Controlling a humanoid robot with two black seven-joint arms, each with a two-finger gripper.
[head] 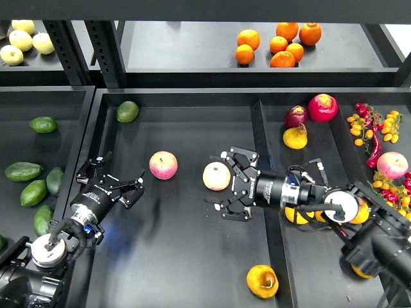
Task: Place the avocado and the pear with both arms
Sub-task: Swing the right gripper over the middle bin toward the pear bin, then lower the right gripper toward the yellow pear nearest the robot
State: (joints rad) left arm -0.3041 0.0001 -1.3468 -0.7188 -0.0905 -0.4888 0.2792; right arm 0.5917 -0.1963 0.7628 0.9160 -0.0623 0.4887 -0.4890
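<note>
The pear (262, 281), yellow-orange with a dark hollow, lies at the front of the central tray (192, 256). The avocado (22, 171), dark green and elongated, lies in the left tray among paler ones. My left gripper (115, 178) is open and empty over the central tray's left edge, to the right of the avocado. My right gripper (226, 186) is open, reaching across the divider (262, 147), its fingers spread right beside a pink-yellow apple (216, 176). The pear lies well below and in front of it.
A second apple (163, 165) and a green fruit (127, 111) lie in the central tray. The right tray holds a yellow pear-shaped fruit (295, 136), red fruits (322, 107) and peppers (374, 131). Oranges (280, 46) and pale apples (22, 40) sit on the back shelf.
</note>
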